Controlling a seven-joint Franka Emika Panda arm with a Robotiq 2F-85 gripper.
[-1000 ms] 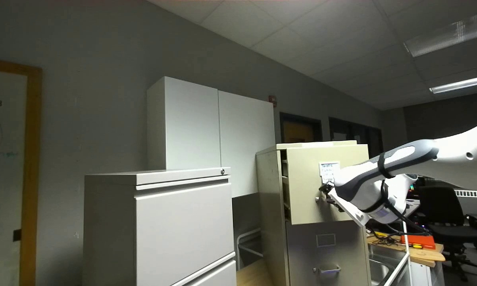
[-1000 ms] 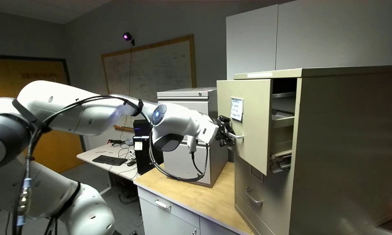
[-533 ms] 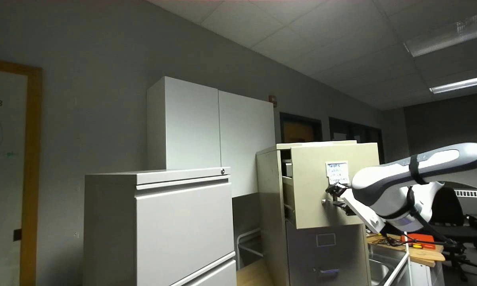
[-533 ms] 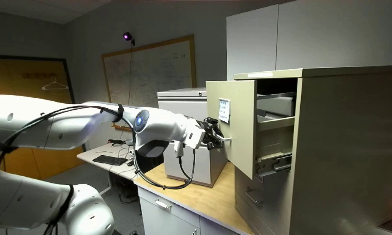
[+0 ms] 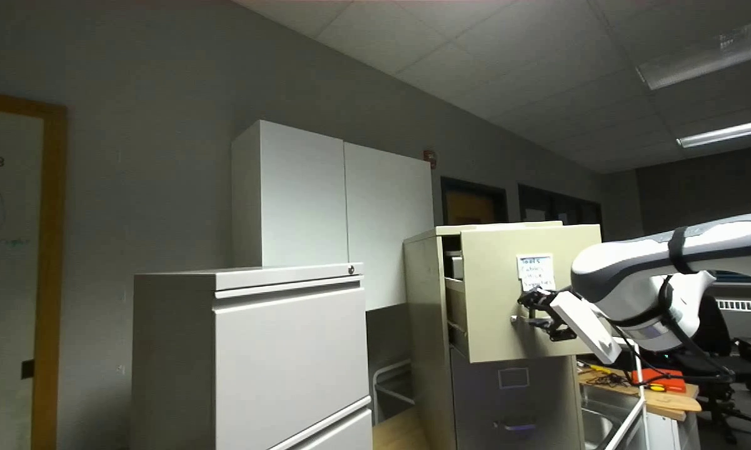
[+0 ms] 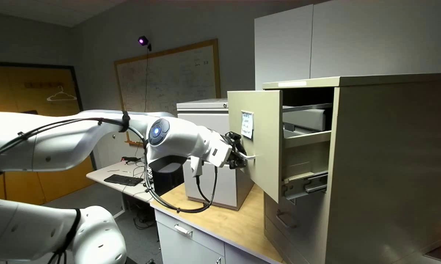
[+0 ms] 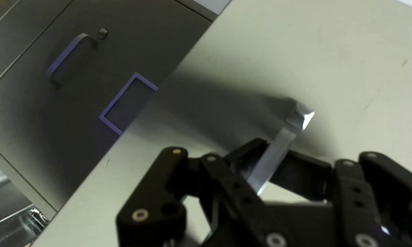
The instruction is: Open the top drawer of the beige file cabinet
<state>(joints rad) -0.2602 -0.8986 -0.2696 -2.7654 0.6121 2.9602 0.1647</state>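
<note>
The beige file cabinet (image 6: 385, 165) also stands in an exterior view (image 5: 425, 350). Its top drawer (image 6: 266, 146), with a handwritten label (image 6: 247, 124), is pulled well out; its front also shows in an exterior view (image 5: 491, 275) and the wrist view (image 7: 363, 61). A grey box-like thing (image 6: 305, 119) shows inside the drawer. My gripper (image 7: 277, 146) has its fingers closed around the drawer's metal handle (image 7: 267, 166), tips close together behind the bar. The gripper is at the handle in both exterior views (image 5: 532, 310) (image 6: 239, 152). Part of the handle is hidden by the fingers.
A lower drawer with its handle (image 7: 69, 55) stays flush below. A wooden counter (image 6: 220, 223) holds a white-grey cabinet (image 6: 211, 183) beside the file cabinet. A white cupboard (image 6: 371, 40) stands behind. A sink (image 5: 597, 428) lies beyond the cabinet. Cables hang from my arm.
The top drawer has slid further out of the cabinet, mostly in the earlier half second. My gripper and arm moved back with it, on the handle. More of the drawer's inside shows.
</note>
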